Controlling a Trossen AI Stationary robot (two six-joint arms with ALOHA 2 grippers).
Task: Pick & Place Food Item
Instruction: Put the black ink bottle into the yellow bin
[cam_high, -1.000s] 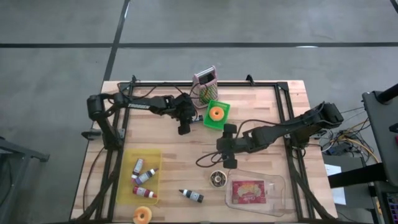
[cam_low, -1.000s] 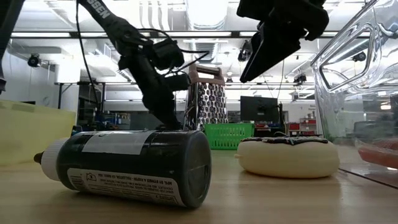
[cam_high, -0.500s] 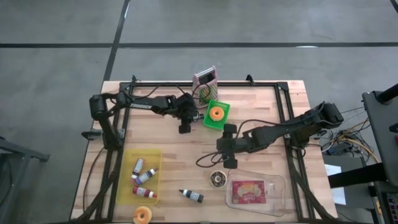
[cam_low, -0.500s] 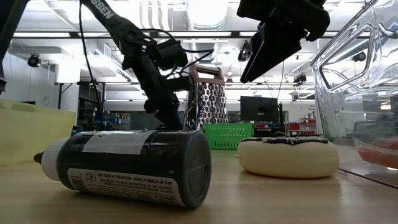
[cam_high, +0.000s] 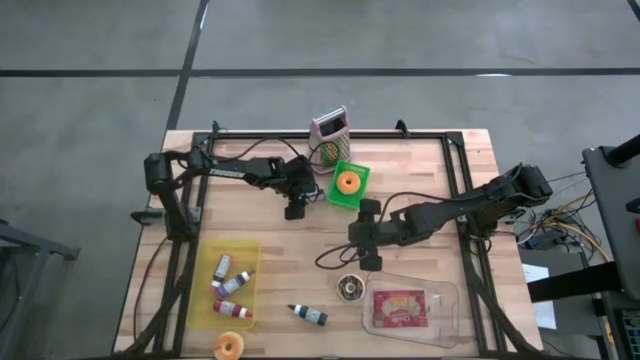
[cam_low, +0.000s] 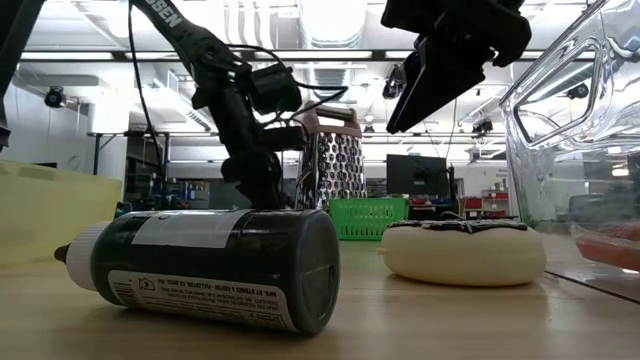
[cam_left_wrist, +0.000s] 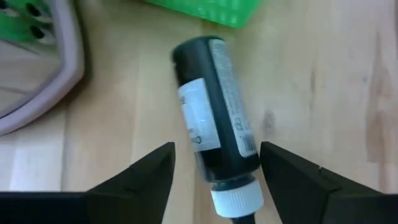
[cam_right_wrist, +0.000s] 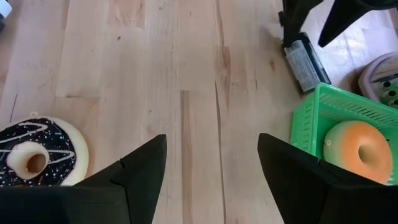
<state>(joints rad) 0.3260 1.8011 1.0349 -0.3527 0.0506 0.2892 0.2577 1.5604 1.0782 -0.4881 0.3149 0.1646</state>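
Note:
A dark bottle with a white cap (cam_left_wrist: 216, 134) lies on its side on the table next to the green basket (cam_high: 348, 185), which holds an orange donut (cam_high: 347, 183). My left gripper (cam_high: 293, 207) is open just above it; its fingers stand on either side of the bottle's cap end (cam_left_wrist: 233, 200) without touching. My right gripper (cam_high: 368, 236) is open and empty, raised over the table's middle. A chocolate donut (cam_high: 350, 288) lies on the table near it and also shows in the right wrist view (cam_right_wrist: 34, 152).
A grater (cam_high: 330, 132) stands behind the green basket. A yellow bin (cam_high: 205, 300) with small bottles sits at the near left. Another dark bottle (cam_high: 308, 315), an orange donut (cam_high: 230, 346) and a clear tray (cam_high: 445, 300) with a packet lie near the front edge.
My left gripper has shifted a little toward the table's left edge beside the green basket, staying low over the bottle.

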